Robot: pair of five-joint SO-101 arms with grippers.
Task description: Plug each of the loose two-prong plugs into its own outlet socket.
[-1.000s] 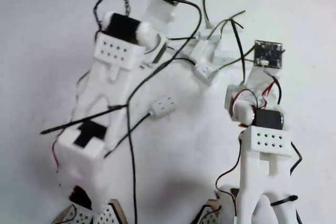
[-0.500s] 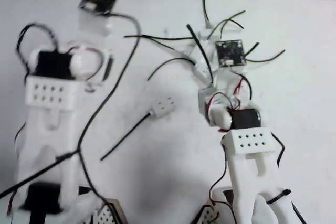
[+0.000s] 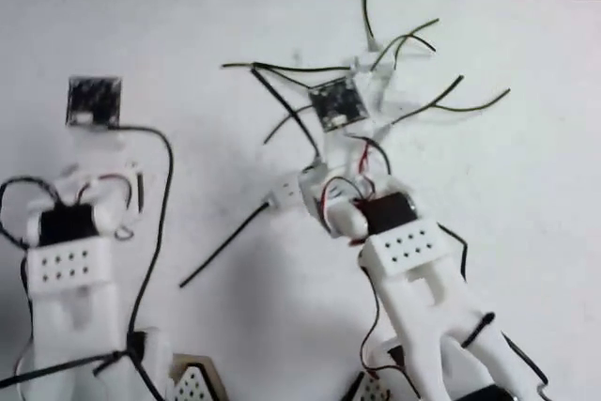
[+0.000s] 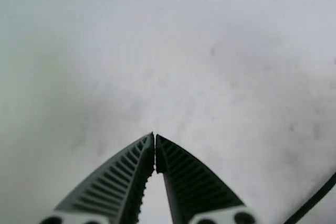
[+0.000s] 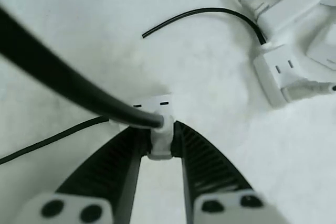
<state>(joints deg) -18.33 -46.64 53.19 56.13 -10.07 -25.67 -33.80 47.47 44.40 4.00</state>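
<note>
My right gripper [image 5: 160,127] is shut on a white two-prong plug [image 5: 160,141] with a thick black cable [image 5: 63,80] running off it. The plug's front end meets a small white outlet socket [image 5: 151,102] lying on the table; whether the prongs are inside I cannot tell. In the high view this socket [image 3: 285,196] lies mid-table, half under the right arm [image 3: 399,251], and its thin black cord [image 3: 221,249] trails toward the near left. My left gripper [image 4: 155,139] is shut with nothing in it, above bare white table. The left arm [image 3: 68,241] stands at the near left.
Two more white outlet blocks [image 5: 279,73] [image 5: 292,1] lie beyond the held plug, with short black cords. Loose black and green wires [image 3: 441,100] spread across the far middle of the white table [image 3: 526,185]. The arms' bases [image 3: 192,384] stand at the near edge.
The left arm has pulled back from the far middle to the near left. The right arm has swung left to the mid-table socket, carrying the plug and its cable along.
</note>
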